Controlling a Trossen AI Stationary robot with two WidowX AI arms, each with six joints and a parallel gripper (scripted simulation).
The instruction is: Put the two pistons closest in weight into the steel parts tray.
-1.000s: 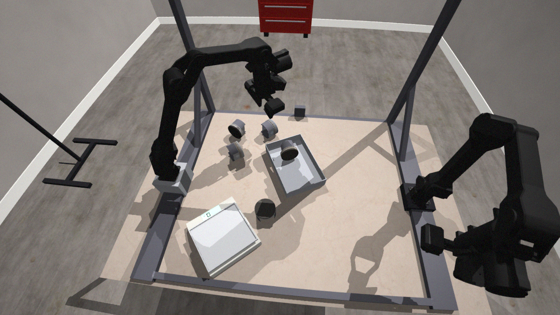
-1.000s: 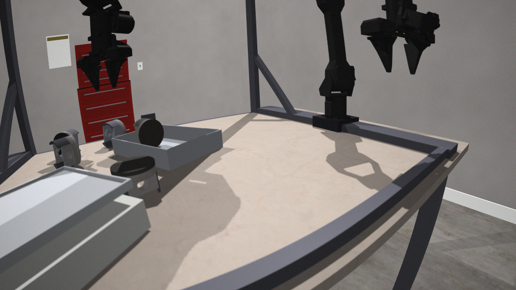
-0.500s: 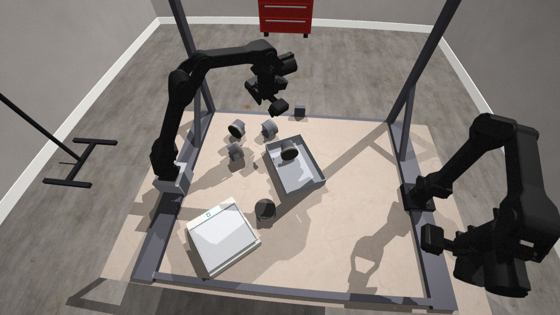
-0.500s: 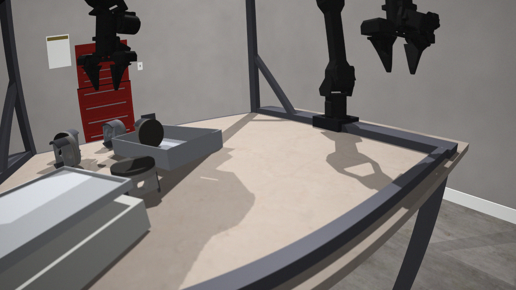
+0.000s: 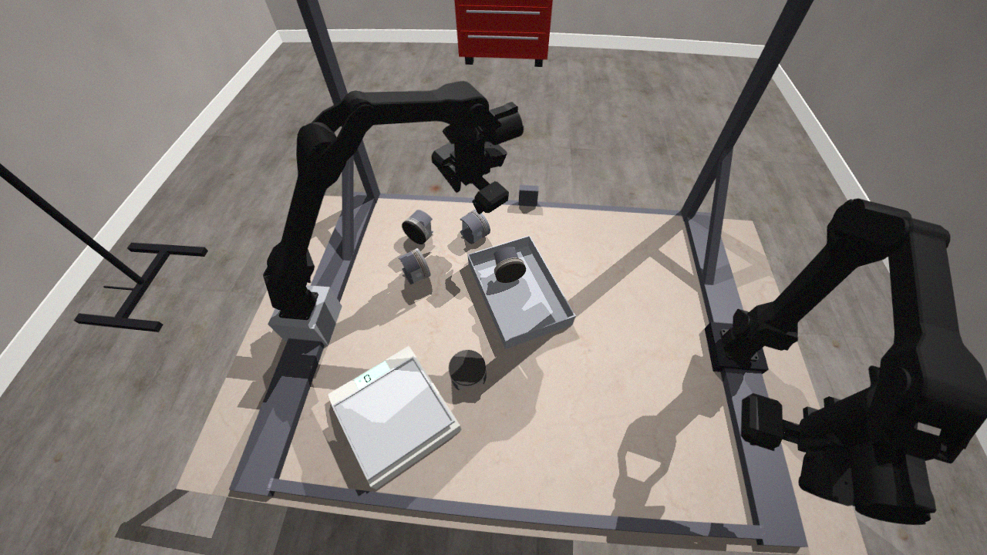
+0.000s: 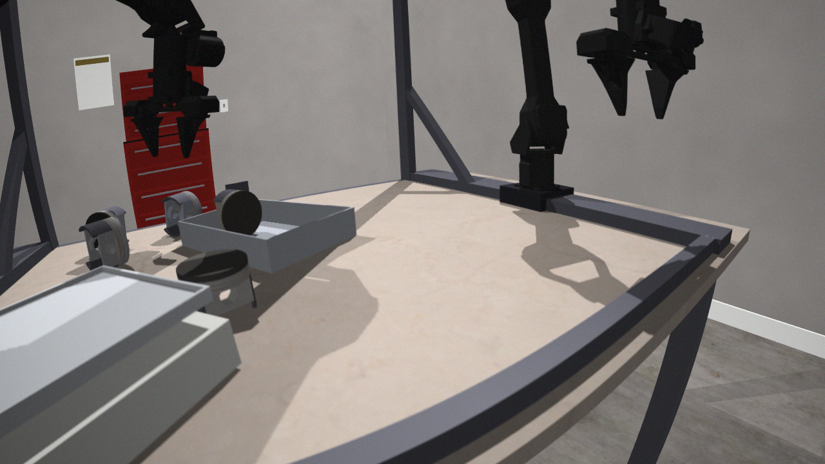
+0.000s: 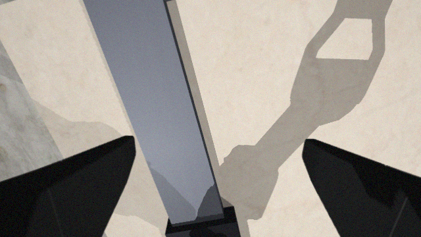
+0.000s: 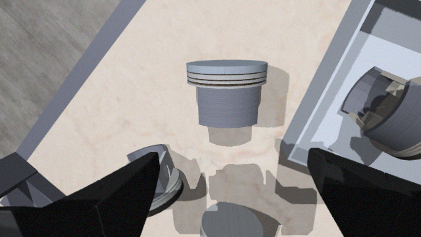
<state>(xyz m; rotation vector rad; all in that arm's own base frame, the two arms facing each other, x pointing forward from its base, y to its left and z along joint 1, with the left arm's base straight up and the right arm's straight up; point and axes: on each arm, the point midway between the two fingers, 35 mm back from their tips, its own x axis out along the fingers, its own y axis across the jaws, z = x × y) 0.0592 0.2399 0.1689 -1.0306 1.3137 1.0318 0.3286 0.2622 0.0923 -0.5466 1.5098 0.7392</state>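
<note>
Worktop (image 5: pixel 621 386) (image 6: pixel 461 288) (image 7: pixel 256 99) (image 8: pixel 148 82) with white scale (image 5: pixel 393 414) (image 6: pixel 104 305), display at 0, and nothing on its pan; right beside scale, upright piston (image 5: pixel 467 368) (image 6: pixel 214 274), dark crown up; close by it, steel parts tray (image 5: pixel 488 300) (image 6: pixel 311 245) (image 8: pixel 317 79), one piston (image 5: pixel 509 264) (image 6: pixel 239 212) (image 8: pixel 391 112) inside, on its side, crown towards scale end.

Outside, near tray corner, side-lying piston (image 5: pixel 474 227) (image 6: pixel 182 213) (image 8: pixel 228 93); long axis up and down in right wrist view, crown at top, skirt towards right tool (image 5: pixel 469 186) (image 6: pixel 170 156) (image 8: pixel 234 151); raised tray wall to one side, tilted piston (image 5: pixel 417 226) (image 8: pixel 164 174) to the other, partly behind a fingertip; nearer the scale, another side-lying piston (image 5: pixel 414 265) (image 6: pixel 106 242) (image 8: pixel 231 220), crown turned traywards in top view.

Right tool wide, nothing between fingers, above the piston group; left tool (image 5: pixel 838 431) (image 6: pixel 640 116) (image 7: pixel 218 146) also wide and unladen, high over frame rail (image 5: pixel 715 276) (image 6: pixel 622 219) (image 7: pixel 138 99).
</note>
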